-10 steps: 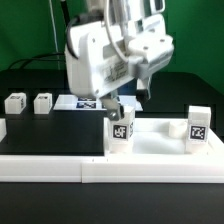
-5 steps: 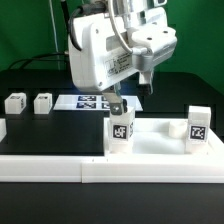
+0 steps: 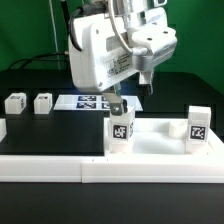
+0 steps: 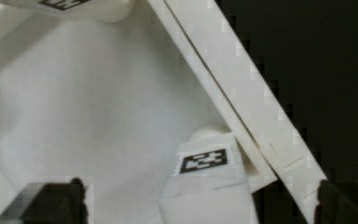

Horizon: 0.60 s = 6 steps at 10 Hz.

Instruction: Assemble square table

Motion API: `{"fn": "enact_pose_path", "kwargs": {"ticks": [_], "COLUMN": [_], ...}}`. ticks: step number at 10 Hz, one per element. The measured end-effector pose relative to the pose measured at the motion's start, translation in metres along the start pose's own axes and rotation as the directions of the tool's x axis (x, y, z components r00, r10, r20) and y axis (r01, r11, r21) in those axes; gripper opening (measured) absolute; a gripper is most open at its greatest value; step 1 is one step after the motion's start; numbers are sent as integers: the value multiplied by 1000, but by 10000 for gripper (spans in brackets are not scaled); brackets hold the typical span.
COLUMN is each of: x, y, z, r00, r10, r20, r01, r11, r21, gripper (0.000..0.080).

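**Pincer wide open above a leg, nothing held**

The pincer (image 3: 118, 104) hangs just above a tagged leg (image 3: 120, 131), jaws spread most of the way and nothing between them. The square table's slab (image 3: 158, 142) lies on the black table (image 3: 50, 130) against the border wall (image 3: 60, 170); that leg and a second leg (image 3: 197, 125) stand at its near corners, and I cannot tell whether they are seated in sockets.

I judge the parts hard, light, smooth plastic; stiff, but apt to slip. I would take a leg across its flat sides, and the slab only by its rim.

Only the exterior view shows the loose leg (image 3: 15, 102), the other loose leg (image 3: 42, 102) and the marker board (image 3: 85, 101). Both views show both fingertips (image 4: 51, 203) with bare space between them, above the leg's tag and a raised ridge, probably the rim.
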<state>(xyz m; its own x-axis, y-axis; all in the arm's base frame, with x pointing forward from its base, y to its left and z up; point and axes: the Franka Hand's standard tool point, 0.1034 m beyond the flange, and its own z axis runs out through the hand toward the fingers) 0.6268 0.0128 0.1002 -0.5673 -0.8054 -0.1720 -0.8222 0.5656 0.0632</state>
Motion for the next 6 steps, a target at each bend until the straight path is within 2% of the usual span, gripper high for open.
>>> {"fn": "enact_pose_path", "kwargs": {"ticks": [3, 6], "x": [0, 1], "y": [0, 0], "z": [0, -3], "r00": [1000, 989], "r10": [0, -150], "r20": [0, 6], "r01": [0, 150], "r11": [1000, 989], "r21": [0, 12], "gripper": [649, 649]}}
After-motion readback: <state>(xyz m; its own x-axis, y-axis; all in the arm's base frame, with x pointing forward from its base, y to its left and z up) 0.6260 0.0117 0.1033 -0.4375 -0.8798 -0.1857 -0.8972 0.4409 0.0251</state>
